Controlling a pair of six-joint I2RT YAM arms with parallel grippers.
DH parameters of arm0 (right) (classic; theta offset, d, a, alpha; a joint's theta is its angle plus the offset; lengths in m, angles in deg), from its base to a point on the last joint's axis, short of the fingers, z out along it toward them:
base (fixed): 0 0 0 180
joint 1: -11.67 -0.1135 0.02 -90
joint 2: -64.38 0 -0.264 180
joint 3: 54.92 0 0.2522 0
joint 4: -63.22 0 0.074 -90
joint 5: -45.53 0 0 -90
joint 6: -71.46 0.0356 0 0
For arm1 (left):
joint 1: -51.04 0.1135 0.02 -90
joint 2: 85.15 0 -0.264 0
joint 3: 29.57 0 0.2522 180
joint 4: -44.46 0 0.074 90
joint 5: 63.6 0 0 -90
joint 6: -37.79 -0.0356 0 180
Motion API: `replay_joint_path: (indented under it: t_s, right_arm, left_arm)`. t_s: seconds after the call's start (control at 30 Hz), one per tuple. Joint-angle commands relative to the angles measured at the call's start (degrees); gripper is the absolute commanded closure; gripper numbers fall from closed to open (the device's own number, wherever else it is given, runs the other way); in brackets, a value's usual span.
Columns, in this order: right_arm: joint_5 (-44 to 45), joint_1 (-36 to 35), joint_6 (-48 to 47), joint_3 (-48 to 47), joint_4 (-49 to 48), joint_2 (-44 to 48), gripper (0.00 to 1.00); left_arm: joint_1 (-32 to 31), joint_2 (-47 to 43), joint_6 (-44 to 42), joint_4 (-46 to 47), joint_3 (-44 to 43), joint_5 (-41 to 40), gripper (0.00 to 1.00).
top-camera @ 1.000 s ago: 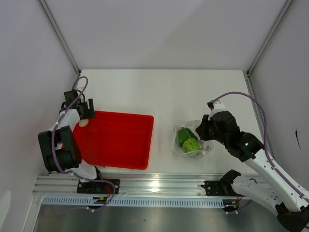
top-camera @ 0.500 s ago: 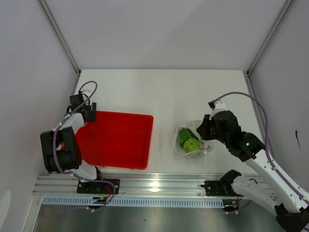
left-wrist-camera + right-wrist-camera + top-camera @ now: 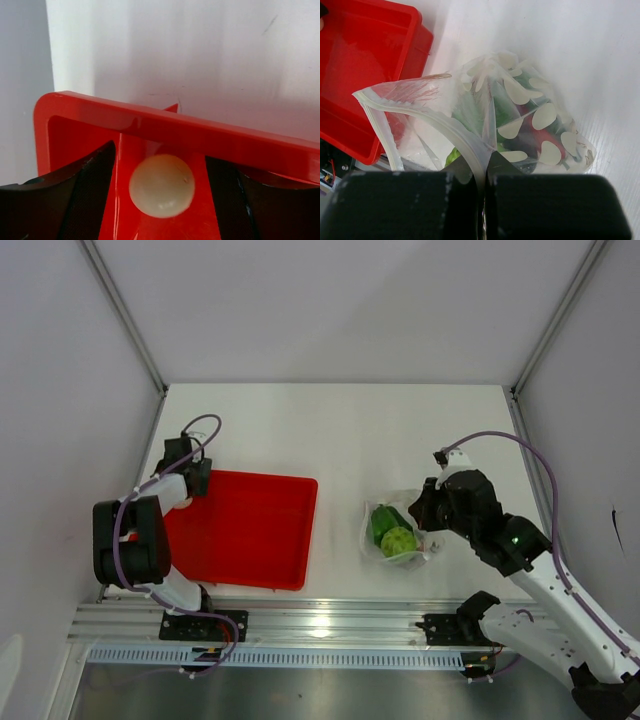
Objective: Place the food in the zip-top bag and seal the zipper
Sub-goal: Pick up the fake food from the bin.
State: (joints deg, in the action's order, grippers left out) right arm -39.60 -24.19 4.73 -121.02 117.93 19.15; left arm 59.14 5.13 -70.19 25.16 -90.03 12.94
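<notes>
Our right gripper (image 3: 485, 167) has its fingers pressed together, pinching the top edge of the zip-top bag (image 3: 400, 530). The food (image 3: 396, 540) sits inside, right of the red tray (image 3: 250, 535). The table (image 3: 330, 430) is bare beyond. Our left gripper (image 3: 160, 159) is spread around a pale ball (image 3: 161, 186), tight against the tray's far-left corner.

Nothing legible shows in any view: no writing, label, brand, number or sign. The only print is a scatter of pale oval shapes on the zip-top bag (image 3: 540, 117), at the right of the table, and they form no letters.
</notes>
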Motion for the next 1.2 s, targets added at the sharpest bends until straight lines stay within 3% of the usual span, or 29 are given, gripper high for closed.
replay_joint_path:
  t_s: [0.0,0.23,0.43,0.57,0.93,1.17]
  right_arm:
    - [-0.6,0.3,-0.5,-0.5,-0.5,1.3,1.00]
    - [-1.0,0.3,-0.3,-0.5,-0.4,1.7,1.00]
    - [-1.6,0.4,0.2,-0.1,-0.8,1.7,1.00]
    - [-2.2,0.4,0.1,0.0,-1.1,1.7,1.00]
    - [-2.9,0.5,-0.2,0.7,-1.8,2.3,1.00]
    - [-2.8,0.5,-0.5,0.1,-1.6,2.5,1.00]
  left_arm:
    - [-0.3,-0.6,-1.5,1.8,-0.1,-3.4,0.26]
    - [-0.8,-1.7,-1.6,0.2,0.4,-5.5,0.26]
    - [-1.9,-5.6,-3.0,-1.5,2.8,-0.8,0.27]
    - [-2.1,-6.3,-2.6,-3.3,2.3,1.1,0.22]
    - [-1.2,-3.5,12.1,-15.1,-6.2,-4.8,0.12]
    - [-1.0,-2.5,15.3,-20.9,-7.4,-4.0,0.13]
